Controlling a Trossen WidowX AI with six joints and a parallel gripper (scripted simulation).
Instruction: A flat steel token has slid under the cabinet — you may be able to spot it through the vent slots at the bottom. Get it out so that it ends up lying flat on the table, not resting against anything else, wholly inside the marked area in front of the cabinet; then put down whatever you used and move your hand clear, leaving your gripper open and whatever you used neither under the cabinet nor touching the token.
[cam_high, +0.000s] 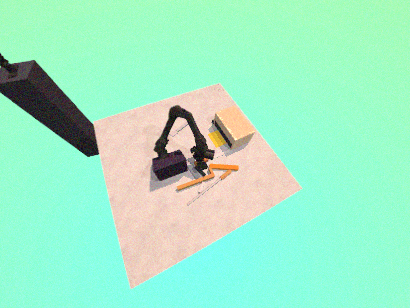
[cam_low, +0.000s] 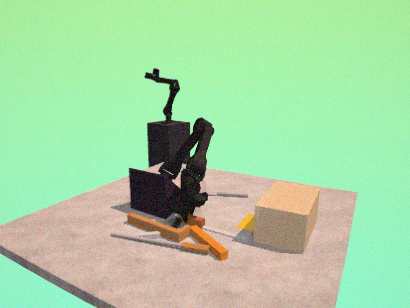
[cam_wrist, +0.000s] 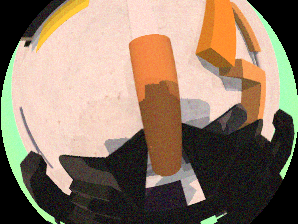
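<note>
The tan cabinet (cam_high: 235, 124) (cam_low: 282, 217) stands with its dark slotted front toward the arm. The yellow marked area (cam_high: 217, 139) (cam_low: 246, 222) (cam_wrist: 61, 21) lies before that front. No token can be made out. My gripper (cam_high: 202, 165) (cam_low: 188, 218) (cam_wrist: 161, 129) is low, near the arm's base, and shut on the orange handle (cam_low: 198, 220) (cam_wrist: 155, 65) of a tool. A thin pale rod (cam_low: 220, 232) runs from this handle toward the cabinet side; its height above the table is hard to tell.
Orange bars (cam_high: 225, 167) (cam_low: 209, 242) (cam_wrist: 217, 30) lie angled beside the gripper. Another tool with a small orange handle (cam_high: 226, 174) (cam_low: 195, 247) and a grey rod lies beyond them. A separate grey rod (cam_low: 232, 195) (cam_wrist: 34, 132) lies on the other side. The arm's base is a dark block (cam_high: 170, 166).
</note>
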